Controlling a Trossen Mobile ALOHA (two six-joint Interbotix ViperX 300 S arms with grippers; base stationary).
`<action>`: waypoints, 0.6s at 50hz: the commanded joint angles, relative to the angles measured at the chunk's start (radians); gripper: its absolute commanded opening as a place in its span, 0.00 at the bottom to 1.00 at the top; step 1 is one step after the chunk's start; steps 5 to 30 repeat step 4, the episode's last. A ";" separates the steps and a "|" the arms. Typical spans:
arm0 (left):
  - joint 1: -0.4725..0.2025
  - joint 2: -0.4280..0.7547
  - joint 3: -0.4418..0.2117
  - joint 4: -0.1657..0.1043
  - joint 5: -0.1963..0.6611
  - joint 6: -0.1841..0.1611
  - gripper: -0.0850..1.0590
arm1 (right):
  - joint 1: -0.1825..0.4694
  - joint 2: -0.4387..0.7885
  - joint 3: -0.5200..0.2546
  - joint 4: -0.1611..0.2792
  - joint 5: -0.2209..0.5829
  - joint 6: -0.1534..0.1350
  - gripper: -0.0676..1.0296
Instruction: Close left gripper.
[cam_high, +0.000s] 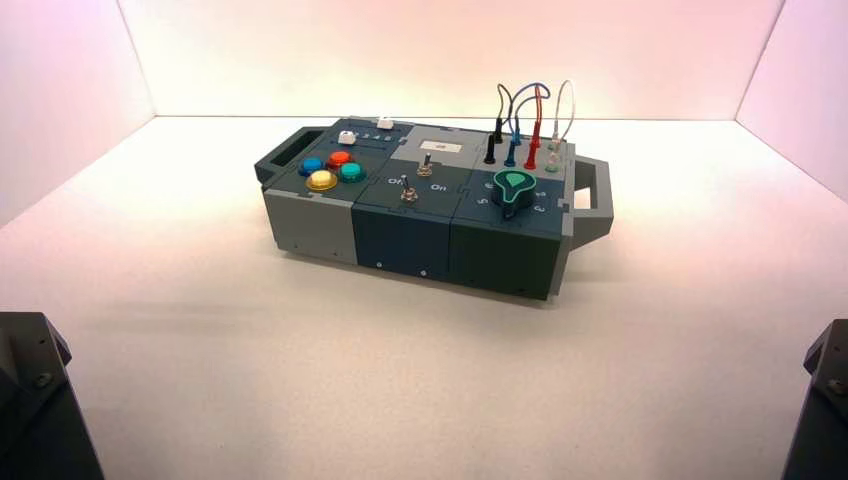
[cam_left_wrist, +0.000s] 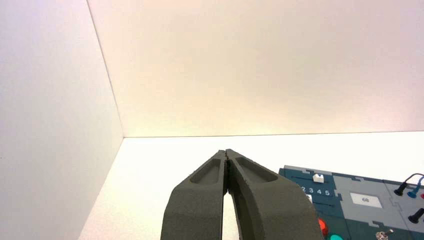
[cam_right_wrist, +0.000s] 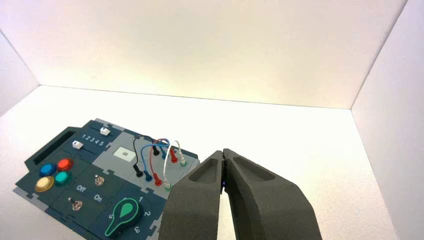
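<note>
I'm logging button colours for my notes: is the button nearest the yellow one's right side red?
No, the button just right of the yellow button is the green button.

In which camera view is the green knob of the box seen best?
The right wrist view: the knob shows with numbers around it. The high view shows it smaller, at the box's right; the left wrist view does not show it.
</note>
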 joint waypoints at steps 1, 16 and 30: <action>0.008 0.015 -0.032 0.000 -0.006 0.005 0.05 | 0.003 0.015 -0.018 0.003 -0.009 -0.003 0.04; 0.008 0.017 -0.032 0.000 -0.006 0.005 0.05 | 0.003 0.015 -0.018 0.003 -0.008 -0.003 0.04; 0.008 0.017 -0.032 0.000 -0.006 0.005 0.05 | 0.003 0.015 -0.018 0.003 -0.008 -0.003 0.04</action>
